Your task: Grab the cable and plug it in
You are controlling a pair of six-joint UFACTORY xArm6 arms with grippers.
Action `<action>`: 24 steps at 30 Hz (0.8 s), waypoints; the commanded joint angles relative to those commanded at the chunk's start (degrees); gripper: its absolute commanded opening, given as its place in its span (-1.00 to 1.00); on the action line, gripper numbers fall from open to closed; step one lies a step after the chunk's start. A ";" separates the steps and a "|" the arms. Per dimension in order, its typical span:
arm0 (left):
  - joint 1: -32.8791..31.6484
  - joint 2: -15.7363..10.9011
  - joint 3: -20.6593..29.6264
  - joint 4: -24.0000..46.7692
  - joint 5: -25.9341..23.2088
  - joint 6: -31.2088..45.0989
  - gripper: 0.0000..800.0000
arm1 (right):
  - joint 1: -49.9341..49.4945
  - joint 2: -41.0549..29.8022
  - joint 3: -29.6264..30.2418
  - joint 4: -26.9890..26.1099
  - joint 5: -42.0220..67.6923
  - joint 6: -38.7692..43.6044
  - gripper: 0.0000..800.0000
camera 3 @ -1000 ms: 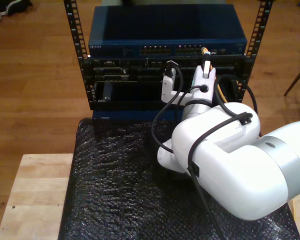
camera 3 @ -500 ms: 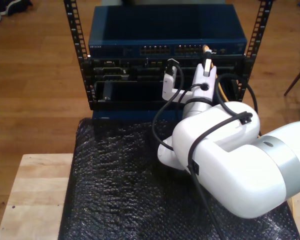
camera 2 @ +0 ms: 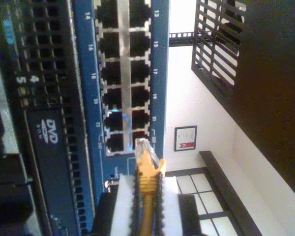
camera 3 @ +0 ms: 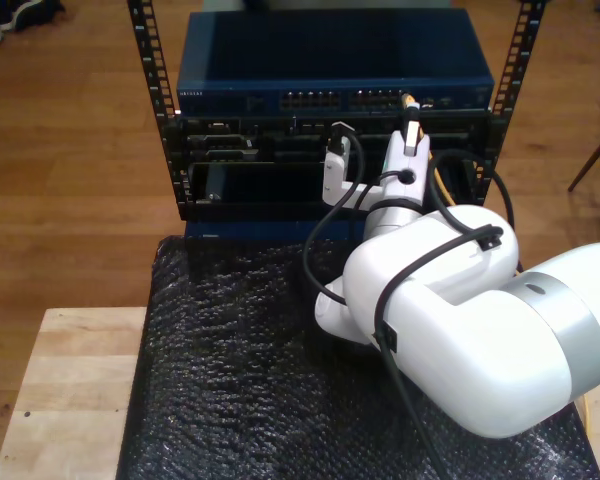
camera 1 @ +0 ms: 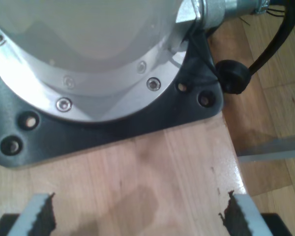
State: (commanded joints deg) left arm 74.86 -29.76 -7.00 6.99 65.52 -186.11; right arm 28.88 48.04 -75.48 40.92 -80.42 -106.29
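Observation:
The cable (camera 2: 146, 173) is yellow-orange, with a clear plug (camera 2: 140, 146) at its tip. My second gripper (camera 2: 146, 196) is shut on it just behind the plug. The plug tip sits right in front of the blue switch (camera 2: 160, 73), by the last ports (camera 2: 116, 141) of the numbered row; I cannot tell whether it touches. In the exterior view, my second gripper (camera 3: 410, 122) holds the cable (camera 3: 409, 101) up against the switch's (camera 3: 330, 65) port row at the exterior view's right. My first gripper (camera 1: 140, 216) is open over bare wood, with nothing between its fingers (camera 1: 39, 216).
Black rack uprights (camera 3: 150, 60) flank the switch, with darker units (camera 3: 250, 150) below it. A black bubble mat (camera 3: 230, 380) covers the wooden table (camera 3: 70, 390). A black arm cable (camera 3: 320, 235) loops beside the wrist. An arm's base plate (camera 1: 113, 123) lies close ahead of my first gripper.
My second gripper with the cable has shifted only slightly in front of the switch's ports. Its grip is unchanged.

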 joint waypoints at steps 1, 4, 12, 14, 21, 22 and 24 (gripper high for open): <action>0.00 0.00 0.00 0.00 0.00 0.00 1.00 | 0.00 0.00 -0.09 0.00 0.09 -0.09 -1.00; 0.00 0.00 0.00 0.00 0.00 0.00 1.00 | 0.00 0.00 -0.09 0.09 0.09 -0.09 -1.00; 0.00 0.00 0.00 0.00 0.00 0.00 1.00 | -0.09 0.09 0.00 0.09 0.09 0.00 -1.00; 0.00 0.00 0.09 0.00 0.00 0.00 1.00 | -0.09 0.00 0.09 0.09 0.09 0.00 -1.00; 0.00 0.00 0.09 0.00 0.00 0.00 1.00 | -0.09 0.09 0.44 0.00 0.18 0.00 -1.00; 0.00 0.00 0.09 0.00 0.00 0.00 1.00 | -0.09 0.09 0.44 0.00 0.18 0.00 -1.00; 0.00 0.00 0.09 0.00 0.00 0.00 1.00 | -0.09 0.09 0.44 0.00 0.18 0.00 -1.00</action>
State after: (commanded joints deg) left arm 74.86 -29.76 -6.91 6.99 65.52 -186.11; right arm 28.79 48.13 -75.04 40.92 -80.24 -106.29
